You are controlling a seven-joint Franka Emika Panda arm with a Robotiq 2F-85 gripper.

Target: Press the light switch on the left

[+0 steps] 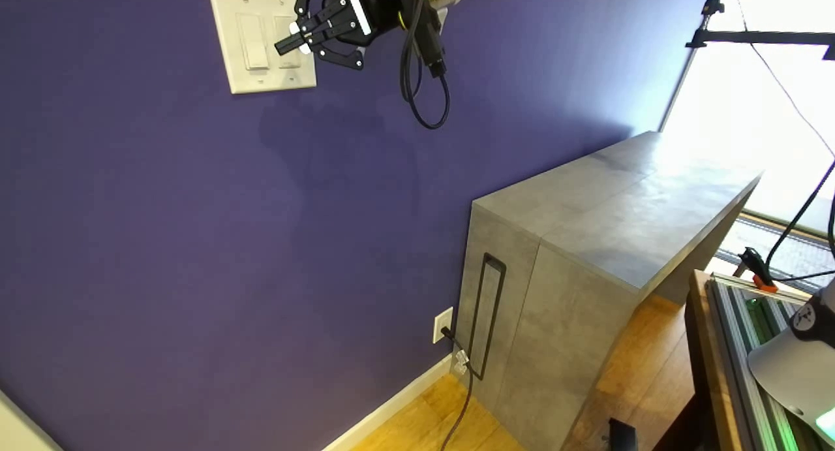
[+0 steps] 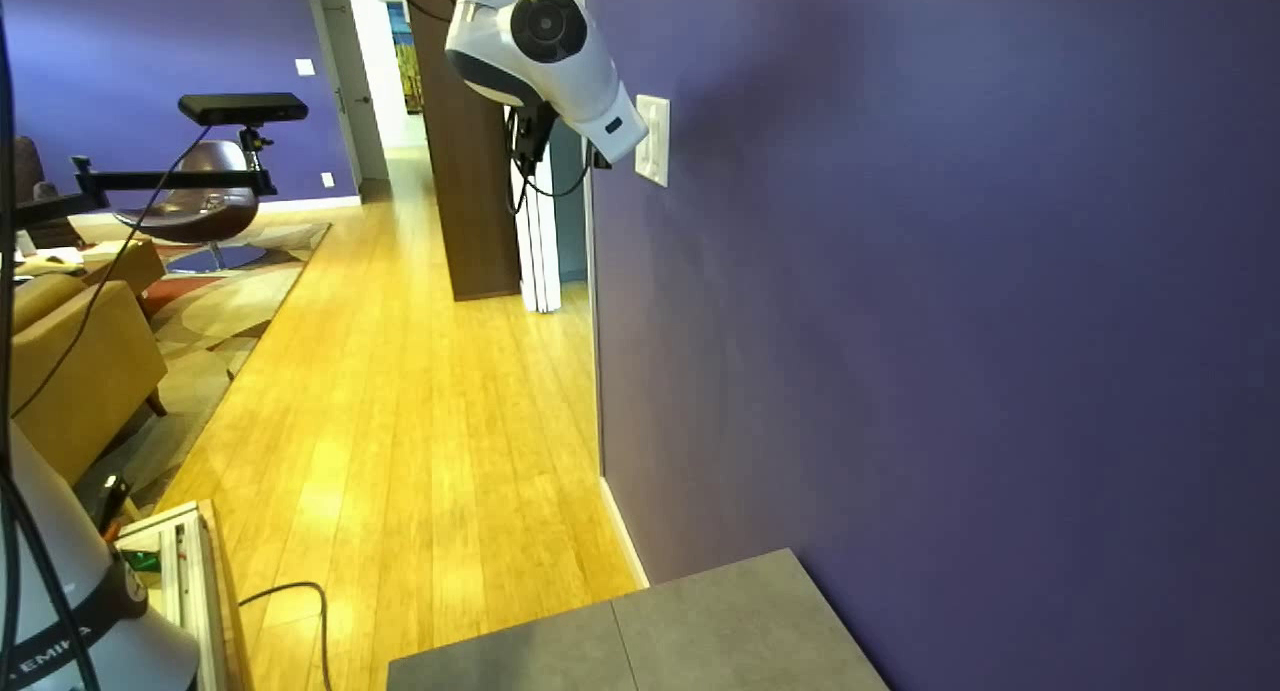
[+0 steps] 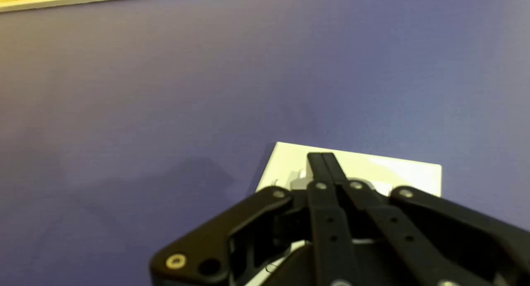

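Switch [image 1: 253,43], the left of two tall white paddles, stands in a plate [image 1: 226,20] on a purple wall [image 1: 196,209]. The claw [image 1: 283,46] is narrow, its fingers [image 3: 315,165] meeting side by side, as the wrist view shows. In an exterior view its tips lie across the right paddle [image 1: 289,61], just beside the switch; whether they touch either paddle cannot be told. In an exterior view the arm [image 2: 590,81] overlaps one side of the plate. An outlet [image 1: 441,320] holding a plug [image 1: 446,333] sits on the same wall, well below the switch.
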